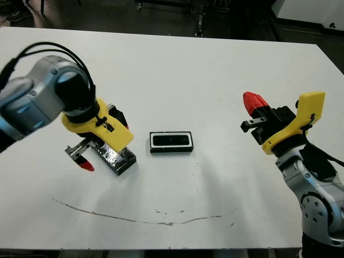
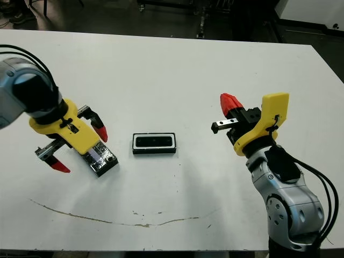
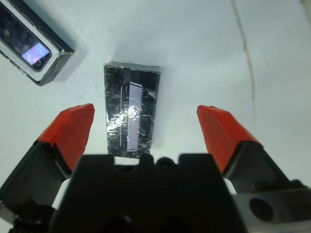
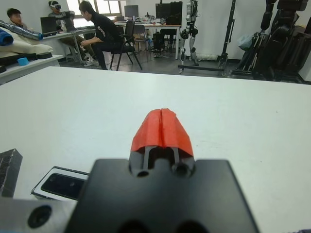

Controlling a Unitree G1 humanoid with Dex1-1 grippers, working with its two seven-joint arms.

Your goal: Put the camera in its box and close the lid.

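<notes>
The box (image 1: 152, 142), a small black tray with a white lining, lies at the table's middle. The camera (image 1: 171, 141) lies flat inside it as a black bar. To its left the glossy black lid (image 1: 117, 158) rests on the table, apart from the box. My left gripper (image 2: 78, 149) hovers over the lid, open, with one red finger on each side of it and neither touching. In the left wrist view the lid (image 3: 131, 114) sits between the fingers (image 3: 73, 126). My right gripper (image 1: 255, 102) is shut on nothing, raised at the right, well away from the box.
A thin dark scratch (image 1: 134, 217) runs across the table near its front edge. In the right wrist view, people (image 4: 99, 29) sit at desks beyond the far edge, and robot stands (image 4: 192, 24) are there too.
</notes>
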